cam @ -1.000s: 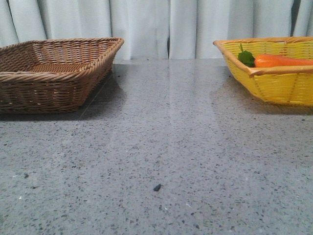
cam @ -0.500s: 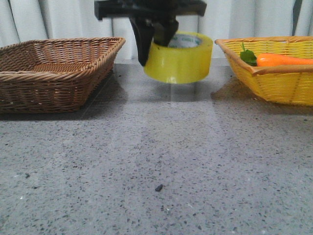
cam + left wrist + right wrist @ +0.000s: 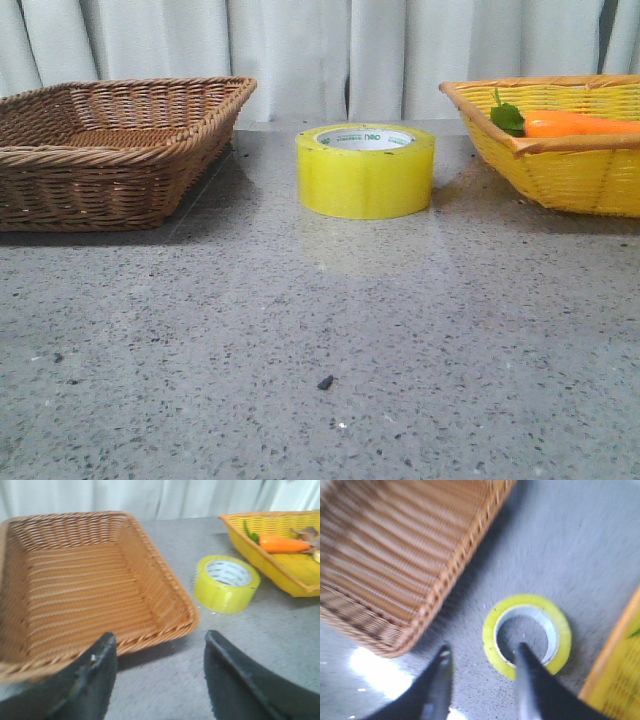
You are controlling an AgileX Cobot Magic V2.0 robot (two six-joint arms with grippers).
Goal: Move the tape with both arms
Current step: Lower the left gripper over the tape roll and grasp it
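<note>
Tape with green core lettering, illegible, flat on table

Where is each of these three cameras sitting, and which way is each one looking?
Front view: low, facing forward across the table at the tape between the brown basket and yellow basket; no robot parts show.
Left wrist view: on the left arm, looking over the brown basket toward the tape; left end effector open.
Right wrist view: on the right arm, looking steeply down at the tape; right end effector open.
All three share the tape and brown basket.
</note>
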